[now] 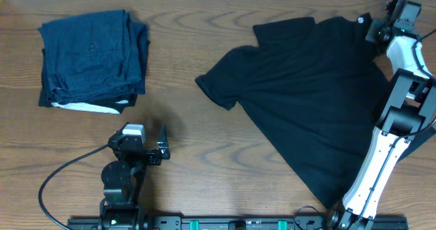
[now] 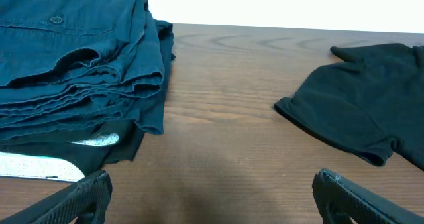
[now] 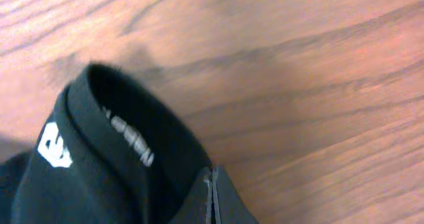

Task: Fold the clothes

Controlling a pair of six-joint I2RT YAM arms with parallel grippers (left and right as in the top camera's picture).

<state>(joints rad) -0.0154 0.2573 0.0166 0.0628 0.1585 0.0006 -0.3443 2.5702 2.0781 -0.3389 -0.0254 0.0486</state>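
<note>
The clothes, a black T-shirt point(image 1: 313, 87), lie spread at an angle on the right half of the table, one sleeve point(image 2: 344, 118) pointing left. A small white logo point(image 1: 361, 20) marks the sleeve at the far right. My right gripper point(image 1: 373, 33) is at that sleeve. In the right wrist view its jaws point(image 3: 212, 191) are pressed together at the raised sleeve hem point(image 3: 119, 151), fabric running in against them, beside the white logo point(image 3: 56, 148). My left gripper point(image 1: 164, 145) rests near the front left, open wide point(image 2: 212, 184) over bare wood, holding nothing.
A stack of folded navy garments point(image 1: 92, 56) with a white layer point(image 1: 85, 107) underneath sits at the back left, close ahead of the left gripper point(image 2: 73, 65). The right arm point(image 1: 395, 121) stretches over the shirt's right side. A black cable point(image 1: 54, 182) loops at the front left.
</note>
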